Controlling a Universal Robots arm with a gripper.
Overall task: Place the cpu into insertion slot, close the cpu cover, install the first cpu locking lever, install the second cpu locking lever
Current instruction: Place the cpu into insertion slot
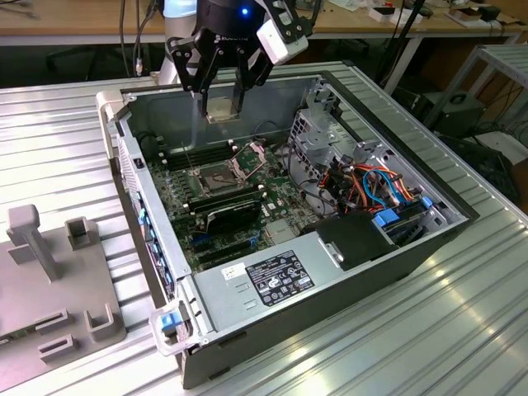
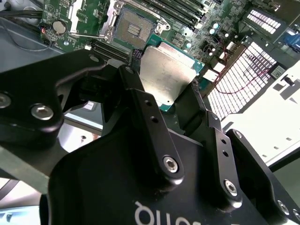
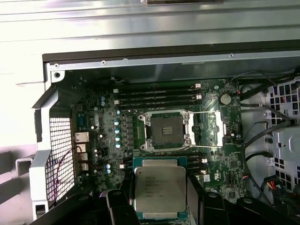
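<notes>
My gripper (image 1: 221, 106) hangs over the back of the open computer case (image 1: 388, 264), shut on the cpu (image 1: 221, 111), which it holds flat by two opposite edges. In both wrist views the cpu (image 3: 159, 189) (image 2: 166, 77) shows its silvery top between the black fingers (image 3: 117, 204). The insertion slot (image 3: 166, 131) (image 2: 133, 29) (image 1: 216, 177) lies bare on the green motherboard, well below the chip and offset from it. The cpu cover (image 3: 206, 129) (image 1: 252, 157) stands swung open beside the slot. A thin wire lever (image 2: 89, 35) sticks out by the socket.
Long black memory slots (image 3: 157, 96) flank the socket. A power supply (image 1: 279, 276), a drive cage (image 1: 318, 136) and coloured cables (image 1: 371, 186) crowd the case at the exterior view's right. A grey fixture (image 1: 49, 272) sits on the ribbed metal table (image 1: 462, 330).
</notes>
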